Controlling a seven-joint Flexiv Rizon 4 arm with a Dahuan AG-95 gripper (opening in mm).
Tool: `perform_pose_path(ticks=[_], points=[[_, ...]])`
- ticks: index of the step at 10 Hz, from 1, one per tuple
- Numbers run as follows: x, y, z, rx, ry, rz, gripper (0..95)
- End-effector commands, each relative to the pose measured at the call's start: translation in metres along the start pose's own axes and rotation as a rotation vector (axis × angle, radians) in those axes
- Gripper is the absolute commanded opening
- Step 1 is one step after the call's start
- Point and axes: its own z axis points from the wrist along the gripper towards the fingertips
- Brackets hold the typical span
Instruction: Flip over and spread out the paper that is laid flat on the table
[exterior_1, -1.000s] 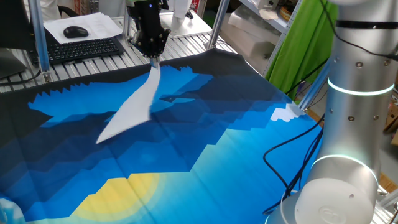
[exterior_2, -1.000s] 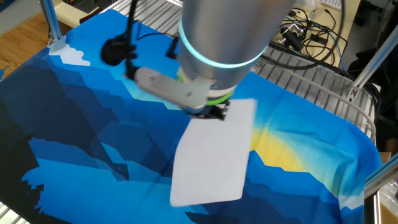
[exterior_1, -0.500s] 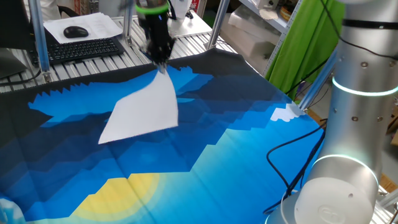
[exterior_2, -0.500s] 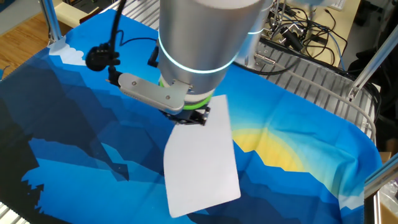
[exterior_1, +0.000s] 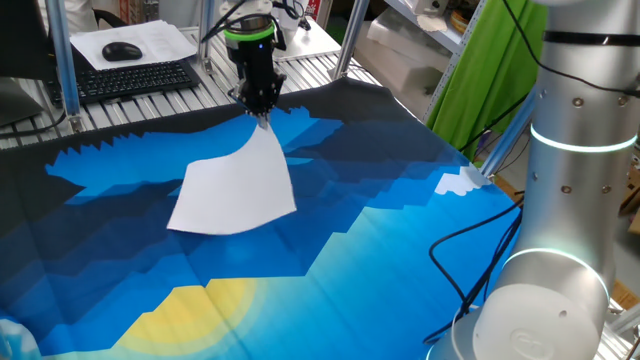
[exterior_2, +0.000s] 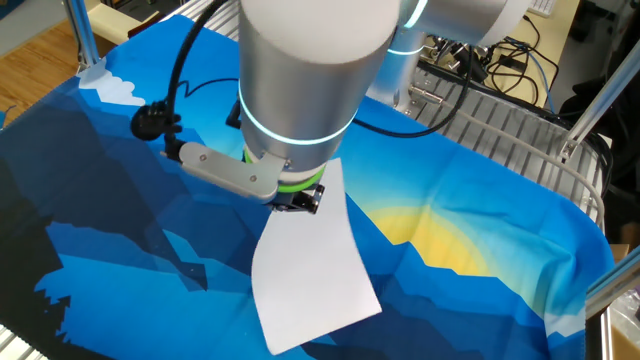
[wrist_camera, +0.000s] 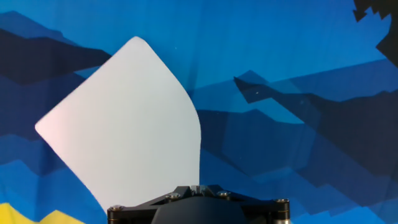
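Observation:
The paper (exterior_1: 233, 187) is a blank white sheet, held up by one corner; its lower part rests on the table (exterior_1: 380, 230), the blue, navy and yellow cloth. My gripper (exterior_1: 262, 112) is shut on the paper's top corner, above the cloth's far part. In the other fixed view the paper (exterior_2: 308, 262) hangs curved below the gripper (exterior_2: 300, 198). In the hand view the paper (wrist_camera: 124, 124) spreads away from the gripper (wrist_camera: 198, 188), whose fingertips are hidden behind the hand body. No print shows on the visible side.
A keyboard (exterior_1: 135, 78) and a black mouse on a white sheet (exterior_1: 122, 50) lie on the desk behind the table. The metal slatted edge (exterior_1: 310, 62) runs along the back. A black cable (exterior_1: 455, 255) lies on the cloth by the arm base (exterior_1: 560, 200).
My gripper has moved right and a little away with the paper's corner. The sheet has turned from an edge-on drape to a broad face that spreads out on the cloth.

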Motion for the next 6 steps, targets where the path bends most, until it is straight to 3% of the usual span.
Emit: perform_pose_path(ticks=[1, 2, 6], points=[[0.0021, 0.0, -0.0001, -0.002, -0.002, 0.011, 19.0], [0.0022, 0.0007, 0.0001, -0.001, 0.002, 0.027, 38.0], [0.0007, 0.0085, 0.0069, -0.004, -0.001, 0.021, 38.0]])
